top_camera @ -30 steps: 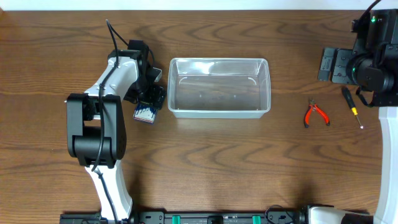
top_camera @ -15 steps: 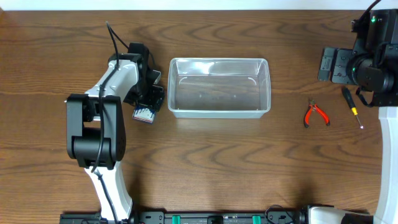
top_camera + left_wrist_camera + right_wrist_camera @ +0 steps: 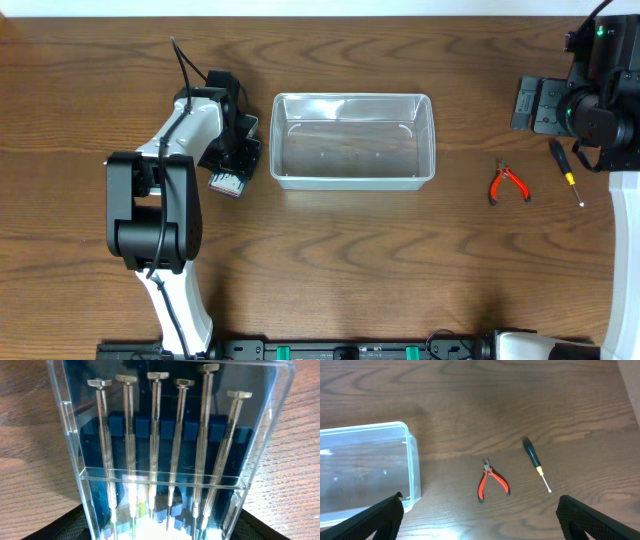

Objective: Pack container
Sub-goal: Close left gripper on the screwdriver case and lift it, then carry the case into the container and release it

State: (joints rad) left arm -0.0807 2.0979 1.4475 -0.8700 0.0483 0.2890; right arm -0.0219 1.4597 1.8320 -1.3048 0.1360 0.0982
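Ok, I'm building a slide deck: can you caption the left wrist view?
Clear case of six small screwdrivers, filling the frame, with the wooden table behind it.

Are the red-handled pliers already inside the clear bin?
No, the pliers lie on the table outside the bin, between it and the screwdriver.
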